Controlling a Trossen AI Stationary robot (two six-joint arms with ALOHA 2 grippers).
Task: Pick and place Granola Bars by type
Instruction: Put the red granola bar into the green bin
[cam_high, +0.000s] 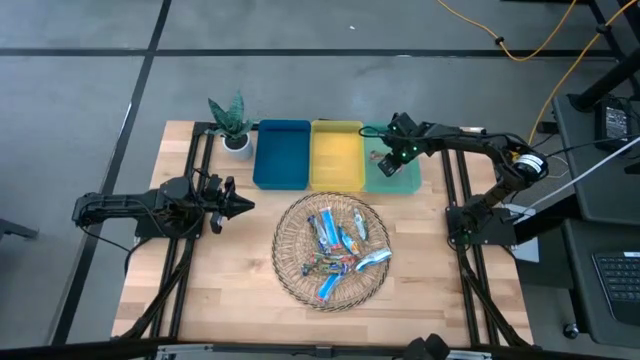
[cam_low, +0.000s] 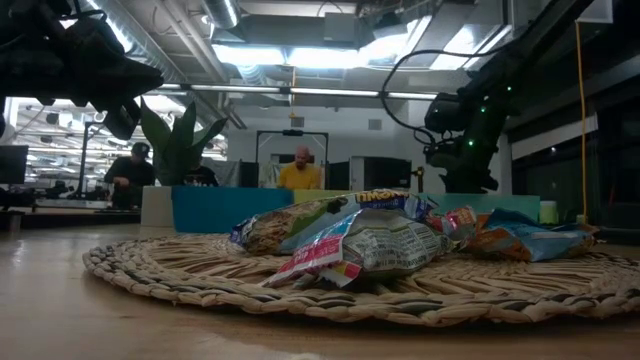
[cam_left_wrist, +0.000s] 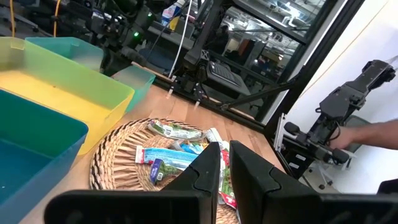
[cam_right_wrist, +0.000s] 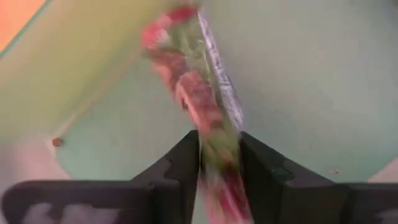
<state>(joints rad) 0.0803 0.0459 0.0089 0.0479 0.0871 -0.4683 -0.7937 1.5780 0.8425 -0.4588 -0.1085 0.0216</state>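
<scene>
Right end effector (cam_right_wrist: 219, 163) over green tray (cam_high: 400, 178) at one o'clock, fingers close around a red-green bar (cam_right_wrist: 202, 93). Remaining bars (cam_high: 338, 248) heaped in wicker basket (cam_high: 290, 270), surface centre. Left end effector (cam_high: 240, 206) at nine o'clock, closed, empty.

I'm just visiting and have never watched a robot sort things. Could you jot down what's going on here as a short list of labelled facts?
Setting: wooden table with a woven basket of granola bars
Trays: blue tray, yellow tray, green tray in a row behind the basket
Right gripper: over the green tray, red-green bar between its fingers
Left gripper: shut, empty, waiting left of the basket
Also there: potted plant beside the blue tray
Background: people in the room beyond
</scene>
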